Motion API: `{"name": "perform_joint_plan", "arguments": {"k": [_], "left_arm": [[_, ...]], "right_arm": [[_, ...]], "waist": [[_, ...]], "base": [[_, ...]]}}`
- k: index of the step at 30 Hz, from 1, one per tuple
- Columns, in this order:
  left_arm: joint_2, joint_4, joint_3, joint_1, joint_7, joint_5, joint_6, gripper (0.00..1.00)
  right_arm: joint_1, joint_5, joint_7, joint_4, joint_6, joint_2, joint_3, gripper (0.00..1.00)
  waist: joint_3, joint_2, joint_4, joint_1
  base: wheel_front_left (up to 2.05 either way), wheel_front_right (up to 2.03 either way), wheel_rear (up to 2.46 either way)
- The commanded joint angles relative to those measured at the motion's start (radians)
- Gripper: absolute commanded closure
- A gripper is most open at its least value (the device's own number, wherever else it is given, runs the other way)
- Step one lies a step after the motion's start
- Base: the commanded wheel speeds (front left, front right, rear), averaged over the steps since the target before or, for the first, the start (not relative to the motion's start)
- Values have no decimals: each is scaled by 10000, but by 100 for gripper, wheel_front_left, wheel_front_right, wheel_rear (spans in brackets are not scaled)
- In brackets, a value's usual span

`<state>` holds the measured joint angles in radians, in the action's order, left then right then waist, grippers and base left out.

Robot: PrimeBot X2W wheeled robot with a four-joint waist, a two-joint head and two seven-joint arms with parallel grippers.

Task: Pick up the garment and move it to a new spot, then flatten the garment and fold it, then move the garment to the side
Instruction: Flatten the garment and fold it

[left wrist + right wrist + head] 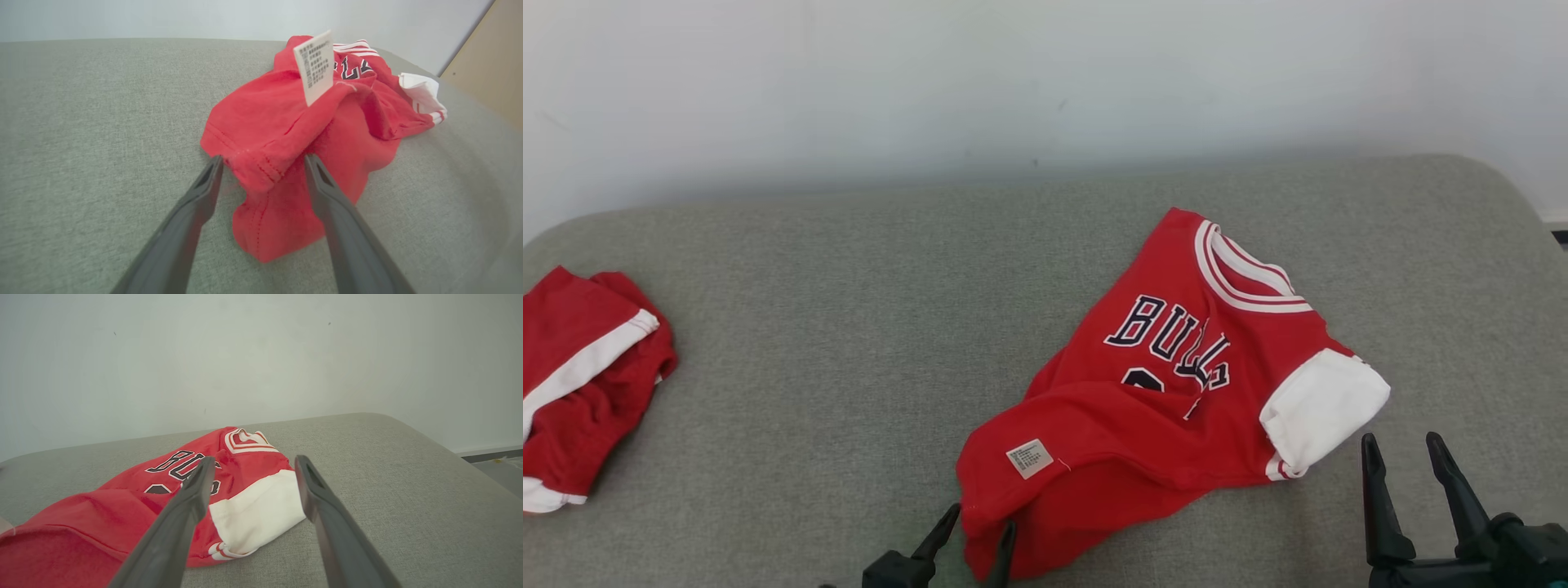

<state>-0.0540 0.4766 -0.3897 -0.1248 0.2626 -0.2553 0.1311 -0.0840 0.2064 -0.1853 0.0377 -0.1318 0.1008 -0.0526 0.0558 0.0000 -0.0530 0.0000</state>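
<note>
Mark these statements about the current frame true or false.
1. The jersey lies crumpled on the grey cushion. True.
2. The left gripper is shut on the jersey's hem. False: it is open, with one finger on either side of the hem.
3. The right gripper is open and holds nothing, close to the white sleeve. True.
4. A second red garment lies at the cushion's right end. False: it lies at the left end.
</note>
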Motion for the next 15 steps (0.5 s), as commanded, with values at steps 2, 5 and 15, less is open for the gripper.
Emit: {"name": "perform_joint_plan", "arguments": {"k": [2, 5, 15], "left_arm": [[-53, 65, 13, -255, 35, -127, -14, 56], [-68, 138, 131, -328, 34, -214, -13, 100], [-942, -900, 1554, -1235, 34, 185, -37, 100]], "right_arm": [[105, 105, -76, 19, 23, 104, 17, 0], [115, 123, -132, 22, 23, 145, -60, 0], [182, 124, -275, 196, 23, 65, -113, 0]], "waist": [[100, 0, -153, 0], [148, 0, -167, 0], [-10, 0, 414, 0]], "base": [[0, 0, 0], [0, 0, 0], [0, 0, 0]]}}
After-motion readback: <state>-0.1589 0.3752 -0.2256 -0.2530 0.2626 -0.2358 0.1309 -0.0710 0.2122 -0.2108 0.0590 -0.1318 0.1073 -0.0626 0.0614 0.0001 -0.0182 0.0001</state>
